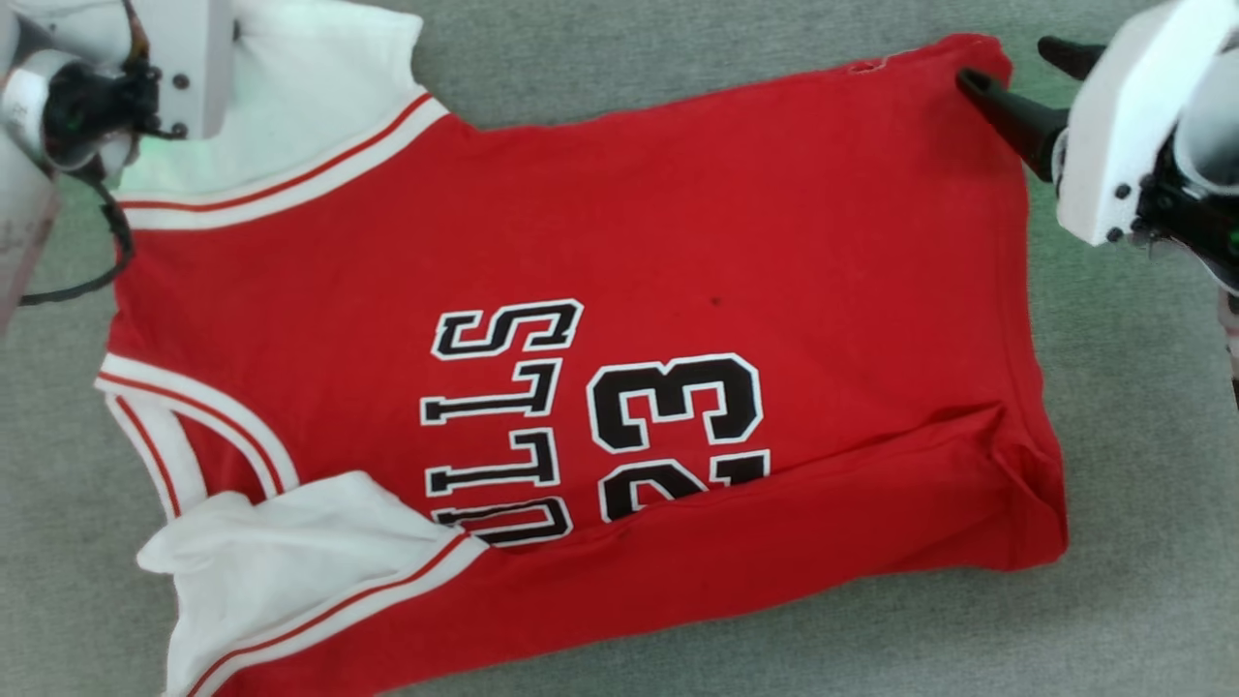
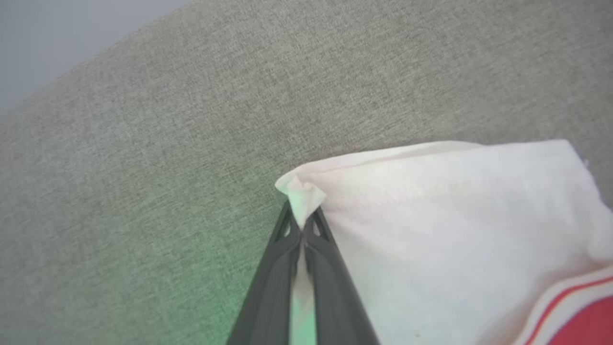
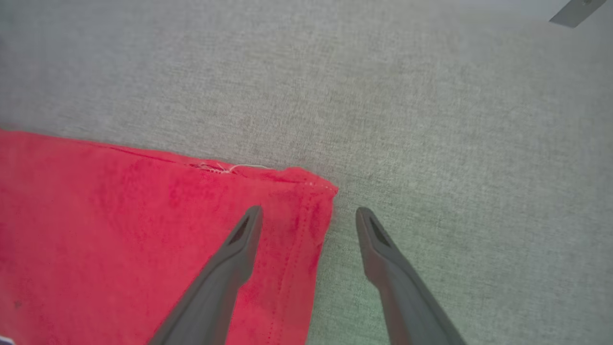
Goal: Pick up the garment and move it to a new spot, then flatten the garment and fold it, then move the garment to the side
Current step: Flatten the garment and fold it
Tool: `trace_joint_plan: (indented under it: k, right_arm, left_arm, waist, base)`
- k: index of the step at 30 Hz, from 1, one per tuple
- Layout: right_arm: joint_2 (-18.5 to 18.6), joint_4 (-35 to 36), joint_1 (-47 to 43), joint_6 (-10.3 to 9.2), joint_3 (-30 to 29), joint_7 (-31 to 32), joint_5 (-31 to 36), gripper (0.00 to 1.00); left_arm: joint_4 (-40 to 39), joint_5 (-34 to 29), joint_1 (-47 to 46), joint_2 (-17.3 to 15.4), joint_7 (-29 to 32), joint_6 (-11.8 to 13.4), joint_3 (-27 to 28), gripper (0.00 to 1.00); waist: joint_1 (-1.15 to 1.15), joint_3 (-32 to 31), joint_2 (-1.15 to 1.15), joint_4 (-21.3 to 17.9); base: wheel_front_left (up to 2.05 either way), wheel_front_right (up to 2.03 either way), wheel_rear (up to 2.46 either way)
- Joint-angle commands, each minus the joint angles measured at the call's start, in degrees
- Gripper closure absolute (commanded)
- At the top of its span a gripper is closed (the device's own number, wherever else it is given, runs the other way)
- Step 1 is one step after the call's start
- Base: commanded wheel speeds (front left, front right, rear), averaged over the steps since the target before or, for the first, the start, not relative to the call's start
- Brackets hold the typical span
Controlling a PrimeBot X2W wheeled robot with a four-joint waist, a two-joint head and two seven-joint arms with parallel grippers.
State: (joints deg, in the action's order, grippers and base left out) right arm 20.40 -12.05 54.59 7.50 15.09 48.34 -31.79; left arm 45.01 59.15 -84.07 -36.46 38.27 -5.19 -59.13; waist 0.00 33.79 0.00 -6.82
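Two far corners matter here: the garment [image 1: 619,319] lies spread on the grey cloth surface [image 1: 1142,484], long axis running across in front of the robot, collar and sleeves to its left, hem to its right. The left gripper [image 2: 301,225] is clamped tight on the far white sleeve [image 2: 455,215] at its tip. The right gripper [image 3: 309,215] stands wide open and holds nothing, straddling the far hem corner [image 3: 321,189].
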Motion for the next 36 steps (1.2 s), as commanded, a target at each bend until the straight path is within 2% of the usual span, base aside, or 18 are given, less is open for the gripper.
trace_joint_plan:
  k: [1, 8, 9, 10, 11, 14, 20, 27, 36]
  right_arm:
    - [-0.1, -1.3, 0.9, -0.02, 0.6, 0.5, -0.5, 0.0]
    - [-0.9, -11.2, 4.2, -0.01, 4.4, 2.5, -1.5, 0.0]
    - [-0.7, -12.5, 4.3, -0.02, 5.1, 2.9, -1.7, 0.27]
    - [-0.6, -13.3, 4.6, -0.02, 6.1, 3.0, -2.0, 0.67]
    - [-0.5, -13.8, 4.9, -0.01, 6.8, 2.6, -2.3, 1.0]
    - [0.4, -15.1, 5.5, -0.01, 8.7, 2.4, -4.0, 1.0]
    - [3.0, -15.4, 6.4, -0.03, 9.6, -2.1, -6.2, 1.0]
    - [5.9, -14.1, 4.7, -0.03, 11.2, -7.9, -8.7, 1.0]
    - [10.5, -10.5, -1.3, -0.03, 12.8, -10.7, -11.7, 1.0]
  left_arm:
    - [0.6, -0.1, 1.1, 0.3, 0.2, -0.4, -0.7, 1.0]
    - [2.6, 0.5, 0.7, 1.8, -1.0, -1.2, -0.8, 1.0]
    - [2.9, 0.5, 0.7, 2.0, -1.2, -1.3, -0.9, 1.0]
    - [3.2, 0.4, 0.7, 2.2, -1.5, -1.4, -0.9, 1.0]
    - [3.4, 0.4, 0.7, 2.4, -2.0, -1.4, -0.9, 1.0]
    - [4.2, 0.6, 0.8, 2.8, -3.1, -1.5, -0.8, 1.0]
    - [3.8, 1.7, 0.3, 2.9, -5.0, -2.1, -0.2, 1.0]
    - [0.0, 3.6, 0.6, 0.9, -6.5, -2.3, 0.0, 1.0]
    - [-11.8, 5.4, 5.2, -4.3, -6.2, -1.9, -1.1, 1.0]
  waist:
    - [0.0, 0.1, 0.0, 0.4]
    - [0.0, 0.0, 0.0, 1.2]
    - [0.0, 0.0, 0.0, 1.3]
    - [0.0, -0.1, 0.0, 1.5]
    - [0.0, -0.1, 0.0, 1.6]
    - [0.0, -0.7, 0.0, 1.9]
    - [0.0, -3.1, 0.0, 2.8]
    - [0.0, -6.8, 0.0, 4.0]
    - [0.0, -12.3, 0.0, 6.2]
  base:
    - [0.0, 0.0, 0.0]
    - [0.0, 0.0, 0.0]
    - [0.0, 0.0, 0.0]
    - [0.0, 0.0, 0.0]
    - [0.0, 0.0, 0.0]
    - [0.0, 0.0, 0.0]
    - [0.0, 0.0, 0.0]
    - [0.0, 0.0, 0.0]
    - [0.0, 0.0, 0.0]
